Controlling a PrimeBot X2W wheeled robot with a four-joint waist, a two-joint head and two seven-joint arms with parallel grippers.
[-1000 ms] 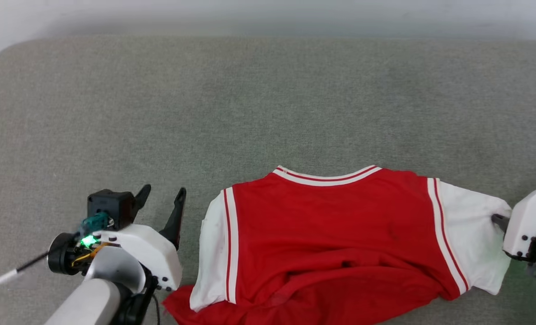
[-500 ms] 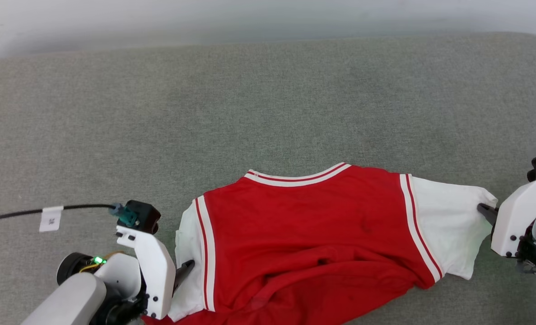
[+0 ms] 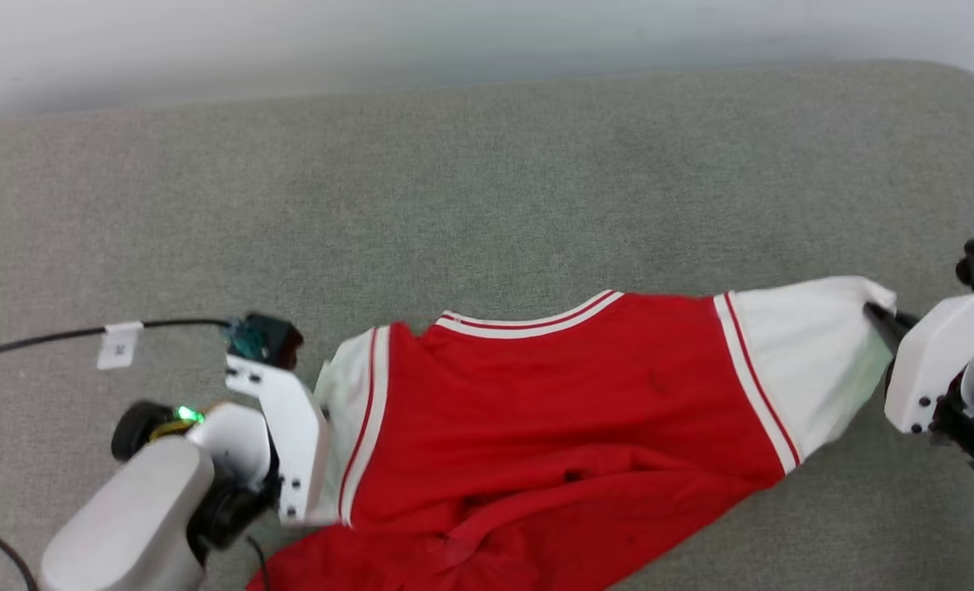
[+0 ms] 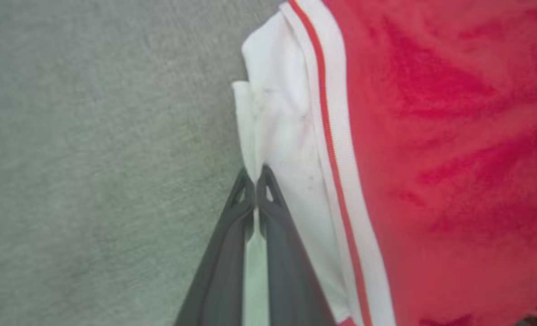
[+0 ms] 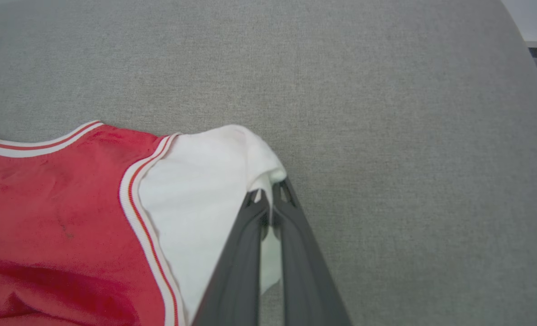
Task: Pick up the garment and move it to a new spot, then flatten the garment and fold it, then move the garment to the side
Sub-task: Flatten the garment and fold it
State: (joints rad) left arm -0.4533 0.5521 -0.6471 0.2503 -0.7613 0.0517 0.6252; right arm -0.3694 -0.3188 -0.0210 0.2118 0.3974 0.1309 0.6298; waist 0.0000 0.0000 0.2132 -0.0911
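- red garment [image 3: 569, 410] lies stretched across the near part of the grey cushion [image 3: 487, 180], collar pointing away, hem bunched at the near edge
- left gripper [image 4: 255, 179] is pinched tight on the white sleeve edge on its side
- right gripper [image 5: 270, 192] same deal, clamped on the other sleeve's tip
- black cable [image 3: 43, 335] runs off left

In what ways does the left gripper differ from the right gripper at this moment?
The left gripper pinches the garment's bunched, narrow white sleeve; the right gripper pinches the wider, spread white sleeve. In the head view the left gripper sits lower, the right gripper higher, near the right edge. Both are shut on the garment's sleeve edges.
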